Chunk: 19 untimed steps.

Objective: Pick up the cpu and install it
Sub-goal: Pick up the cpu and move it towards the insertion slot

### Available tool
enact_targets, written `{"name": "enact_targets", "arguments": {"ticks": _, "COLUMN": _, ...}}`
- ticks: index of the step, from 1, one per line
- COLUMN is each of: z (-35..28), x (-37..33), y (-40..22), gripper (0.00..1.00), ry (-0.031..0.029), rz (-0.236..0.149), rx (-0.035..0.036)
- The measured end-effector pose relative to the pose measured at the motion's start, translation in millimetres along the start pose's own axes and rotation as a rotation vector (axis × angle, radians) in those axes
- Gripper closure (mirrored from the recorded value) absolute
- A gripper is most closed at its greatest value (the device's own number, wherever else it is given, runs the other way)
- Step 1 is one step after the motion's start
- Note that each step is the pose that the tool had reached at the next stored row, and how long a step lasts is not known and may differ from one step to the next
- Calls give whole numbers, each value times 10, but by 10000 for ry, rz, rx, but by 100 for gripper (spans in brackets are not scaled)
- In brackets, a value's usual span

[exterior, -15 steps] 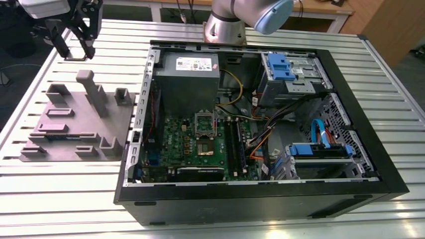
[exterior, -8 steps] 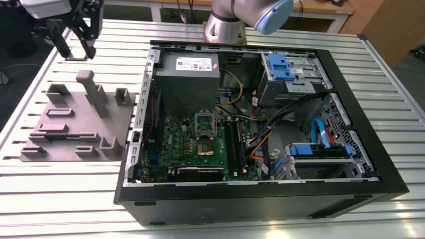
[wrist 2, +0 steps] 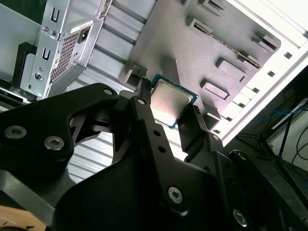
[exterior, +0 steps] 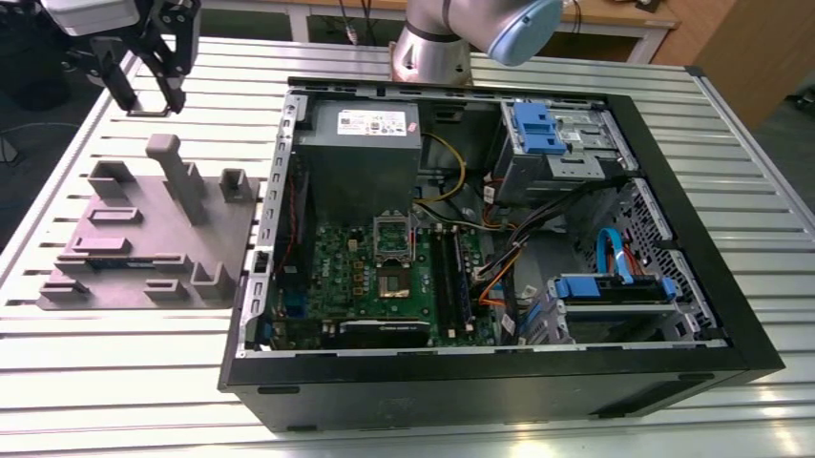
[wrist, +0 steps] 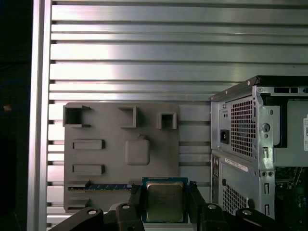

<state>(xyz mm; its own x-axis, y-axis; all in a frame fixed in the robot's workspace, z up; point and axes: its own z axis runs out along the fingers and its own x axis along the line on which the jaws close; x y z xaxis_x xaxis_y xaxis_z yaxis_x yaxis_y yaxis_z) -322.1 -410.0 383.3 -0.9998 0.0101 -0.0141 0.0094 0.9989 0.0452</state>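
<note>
One slatted metal table (exterior: 128, 382) carries an open computer case (exterior: 713, 315), with a grey parts tray (exterior: 140, 229) just beside it, toward the table's edge at the exterior view's left. Above that tray's far edge hangs the gripper (exterior: 147, 95), clenched on the cpu (wrist: 165, 202) by two opposite edges. The chip looks light, stiff and thin. Its smooth lid is probably slippery and its underside delicate, so the edges seem the safest hold.

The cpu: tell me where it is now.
Clamped between the jaws, the cpu hangs by the grey tray, at the exterior view's left of the case.
</note>
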Motion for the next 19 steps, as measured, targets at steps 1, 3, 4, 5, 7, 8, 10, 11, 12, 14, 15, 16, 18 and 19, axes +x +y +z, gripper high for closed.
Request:
{"name": "enact_targets", "arguments": {"ticks": 1, "z": 0, "x": -2, "y": 0, "gripper": 53, "ry": 0, "rz": 0, "rx": 0}}
{"name": "enact_targets", "arguments": {"ticks": 3, "z": -1, "x": -5, "y": 0, "gripper": 53, "ry": 1, "rz": 0, "rx": 1}}
{"name": "enact_targets", "arguments": {"ticks": 4, "z": 0, "x": -6, "y": 0, "gripper": 53, "ry": 1, "rz": 0, "rx": 0}}
{"name": "enact_targets", "arguments": {"ticks": 5, "z": 0, "x": -8, "y": 0, "gripper": 53, "ry": 0, "rz": 0, "rx": 0}}
{"name": "enact_targets", "arguments": {"ticks": 7, "z": 0, "x": -17, "y": 0, "gripper": 53, "ry": 0, "rz": 0, "rx": 0}}
{"name": "enact_targets", "arguments": {"ticks": 8, "z": 0, "x": -24, "y": 0, "gripper": 53, "ry": 1, "rz": 0, "rx": 1}}
{"name": "enact_targets", "arguments": {"ticks": 10, "z": 0, "x": -26, "y": 0, "gripper": 53, "ry": 1, "rz": 0, "rx": 0}}
{"name": "enact_targets", "arguments": {"ticks": 11, "z": 0, "x": -28, "y": 0, "gripper": 53, "ry": 1, "rz": 0, "rx": 1}}
{"name": "enact_targets", "arguments": {"ticks": 12, "z": 0, "x": -29, "y": 0, "gripper": 53, "ry": 0, "rz": 0, "rx": 0}}
{"name": "enact_targets", "arguments": {"ticks": 14, "z": 1, "x": -56, "y": 1, "gripper": 53, "ry": 0, "rz": 0, "rx": 0}}
{"name": "enact_targets", "arguments": {"ticks": 15, "z": 1, "x": -57, "y": 1, "gripper": 53, "ry": 0, "rz": 0, "rx": 0}}
{"name": "enact_targets", "arguments": {"ticks": 16, "z": 1, "x": -59, "y": 1, "gripper": 53, "ry": 1, "rz": 0, "rx": 0}}
{"name": "enact_targets", "arguments": {"ticks": 18, "z": 0, "x": -64, "y": 1, "gripper": 53, "ry": 1, "rz": 0, "rx": 0}}
{"name": "enact_targets", "arguments": {"ticks": 19, "z": 1, "x": -66, "y": 1, "gripper": 53, "ry": 0, "rz": 0, "rx": 0}}
